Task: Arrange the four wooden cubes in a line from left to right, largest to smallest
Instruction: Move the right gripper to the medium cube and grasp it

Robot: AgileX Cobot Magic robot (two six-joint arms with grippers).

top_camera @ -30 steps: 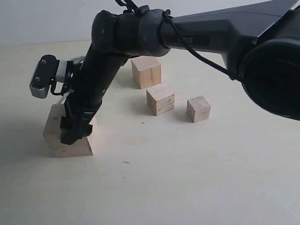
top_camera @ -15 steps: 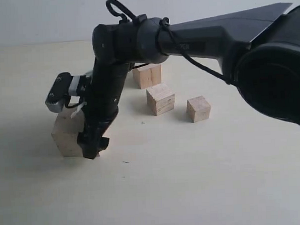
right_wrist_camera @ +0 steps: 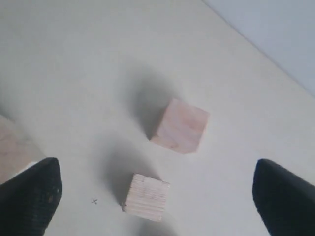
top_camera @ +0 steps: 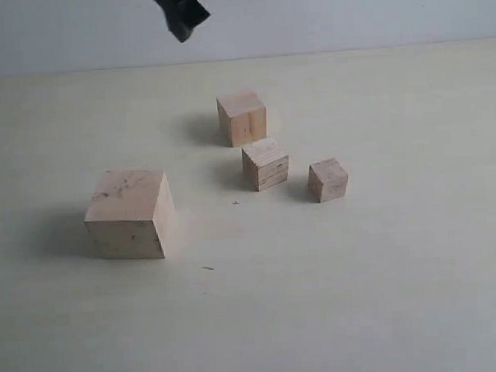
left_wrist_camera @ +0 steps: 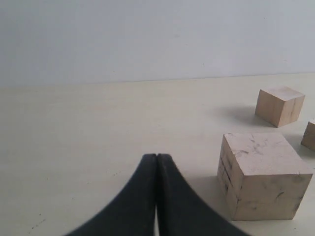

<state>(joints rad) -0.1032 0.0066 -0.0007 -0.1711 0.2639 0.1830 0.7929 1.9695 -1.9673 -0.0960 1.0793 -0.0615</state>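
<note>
Four wooden cubes stand on the pale table. The largest cube (top_camera: 130, 212), with dark marks on top, sits alone at the left. The second cube (top_camera: 242, 118) is further back, the third cube (top_camera: 265, 163) in front of it, and the smallest cube (top_camera: 328, 180) to their right. My right gripper (right_wrist_camera: 155, 172) hangs high above the second cube (right_wrist_camera: 179, 125) and third cube (right_wrist_camera: 146, 196), open and empty; only a dark tip (top_camera: 181, 16) of it shows at the top edge of the exterior view. My left gripper (left_wrist_camera: 156, 158) is shut and empty, high above the table to the left of the largest cube (left_wrist_camera: 263, 174).
The table (top_camera: 360, 296) is pale and bare apart from the cubes, with a small cross mark (top_camera: 235, 203) near the middle. A light wall (top_camera: 347, 13) runs along its far edge.
The right arm has let go of the largest cube and risen almost out of the exterior view. The cube now rests a little further right.
</note>
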